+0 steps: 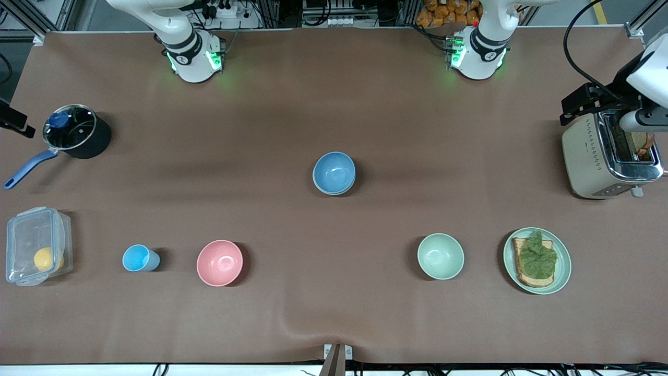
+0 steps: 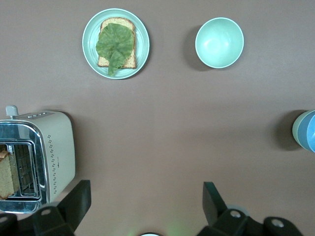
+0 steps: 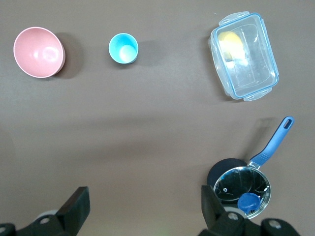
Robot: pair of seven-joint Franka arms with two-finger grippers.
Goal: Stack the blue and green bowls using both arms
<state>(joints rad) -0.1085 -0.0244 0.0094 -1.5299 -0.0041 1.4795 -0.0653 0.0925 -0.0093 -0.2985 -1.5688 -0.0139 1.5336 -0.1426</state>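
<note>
The blue bowl (image 1: 334, 171) stands near the middle of the table, nested inside the green bowl, which shows only as a dull sage rim (image 2: 297, 132) around it. The blue bowl also shows at the edge of the left wrist view (image 2: 310, 130). My left gripper (image 2: 146, 194) is open and empty, high over bare table between the toaster and the bowls. My right gripper (image 3: 145, 199) is open and empty, high over bare table beside the pot. Both arms are held up and away from the stacked bowls.
A paler mint bowl (image 1: 440, 256) and a green plate with toast (image 1: 537, 260) lie toward the left arm's end, and a toaster (image 1: 608, 156) is there too. A pink bowl (image 1: 219, 262), light-blue cup (image 1: 140, 258), clear box (image 1: 36, 245) and lidded pot (image 1: 75, 130) lie toward the right arm's end.
</note>
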